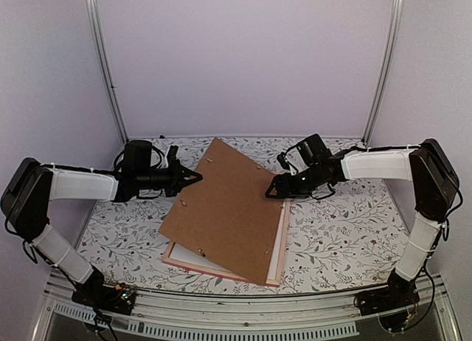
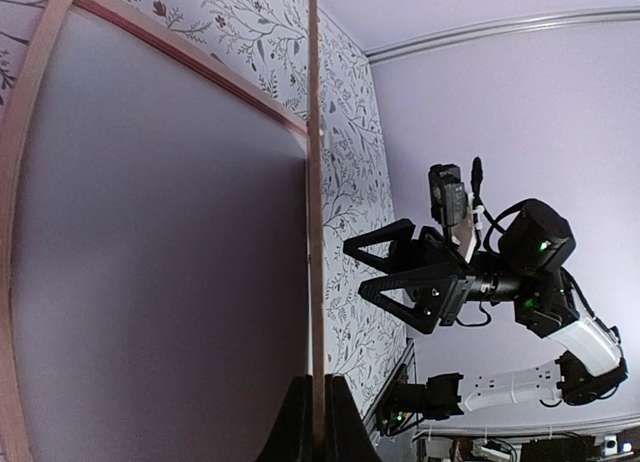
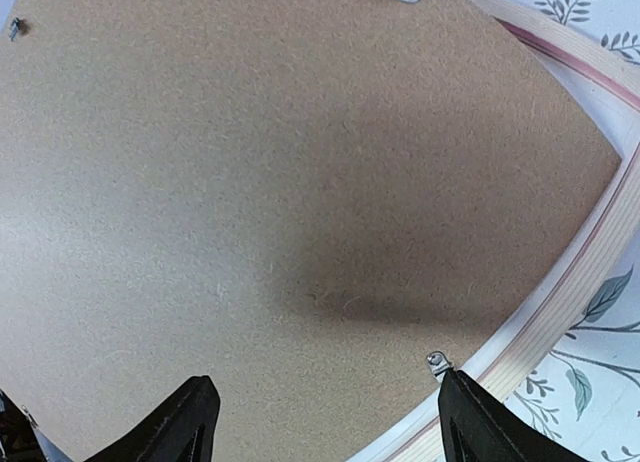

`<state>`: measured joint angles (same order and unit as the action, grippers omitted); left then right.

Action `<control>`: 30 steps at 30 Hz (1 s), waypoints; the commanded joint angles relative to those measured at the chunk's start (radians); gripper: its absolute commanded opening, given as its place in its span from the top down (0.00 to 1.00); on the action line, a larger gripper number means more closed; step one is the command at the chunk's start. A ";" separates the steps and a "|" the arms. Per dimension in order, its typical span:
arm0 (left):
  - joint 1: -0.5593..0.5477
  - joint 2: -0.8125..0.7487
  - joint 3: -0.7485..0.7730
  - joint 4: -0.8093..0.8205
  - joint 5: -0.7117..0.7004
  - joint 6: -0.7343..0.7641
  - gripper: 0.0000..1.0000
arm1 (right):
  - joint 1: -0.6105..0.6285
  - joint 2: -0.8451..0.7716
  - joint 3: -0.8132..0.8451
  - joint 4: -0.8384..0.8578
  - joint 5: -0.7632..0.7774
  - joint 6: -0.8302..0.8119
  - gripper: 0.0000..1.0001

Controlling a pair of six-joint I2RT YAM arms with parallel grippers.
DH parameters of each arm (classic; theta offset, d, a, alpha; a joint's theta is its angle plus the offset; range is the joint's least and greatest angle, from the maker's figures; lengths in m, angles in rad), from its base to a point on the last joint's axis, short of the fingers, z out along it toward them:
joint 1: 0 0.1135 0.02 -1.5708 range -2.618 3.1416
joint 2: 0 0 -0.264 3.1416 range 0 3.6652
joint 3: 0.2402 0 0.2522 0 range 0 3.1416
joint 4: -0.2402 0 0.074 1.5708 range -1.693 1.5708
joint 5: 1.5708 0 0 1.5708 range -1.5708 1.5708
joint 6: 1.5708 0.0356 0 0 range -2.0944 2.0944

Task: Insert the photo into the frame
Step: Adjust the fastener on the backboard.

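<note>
The photo is hidden in every view. The pink frame point(image 1: 221, 273) lies flat on the table with a white sheet showing inside it. It also shows in the left wrist view point(image 2: 190, 57) and the right wrist view point(image 3: 590, 282). The brown hardboard backing point(image 1: 225, 208) is tilted above it. My left gripper point(image 1: 198, 177) is shut on the backing's left edge, seen edge-on in the left wrist view point(image 2: 315, 232) between the fingers point(image 2: 298, 422). My right gripper point(image 1: 269, 192) is open and empty at the backing's right edge, hovering over the board point(image 3: 250, 162).
A floral tablecloth point(image 1: 339, 230) covers the table. Small metal tabs point(image 3: 436, 362) sit along the backing's edges. Pale walls with metal rails point(image 1: 107, 68) close the back and sides. The table's front rail point(image 1: 243, 311) runs between the arm bases.
</note>
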<state>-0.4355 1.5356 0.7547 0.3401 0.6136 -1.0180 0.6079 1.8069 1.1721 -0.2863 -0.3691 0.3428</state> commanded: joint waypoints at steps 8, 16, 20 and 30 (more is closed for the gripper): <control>-0.001 -0.019 -0.008 0.088 -0.008 -0.007 1.00 | 0.001 0.086 0.064 -0.025 0.016 -0.042 0.21; -0.001 -0.016 -0.023 0.103 -0.020 -0.017 1.00 | 0.001 0.098 0.055 -0.036 0.025 -0.029 0.21; -0.001 -0.014 -0.032 0.114 -0.025 -0.022 1.00 | 0.001 0.100 0.046 -0.030 0.013 -0.025 0.21; -0.001 -0.014 -0.041 0.125 -0.023 -0.026 1.00 | 0.001 0.119 0.039 -0.019 0.002 -0.018 0.21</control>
<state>-0.4355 1.5356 0.7200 0.3843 0.5938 -1.0485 0.6079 1.9011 1.2110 -0.3138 -0.3546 0.3187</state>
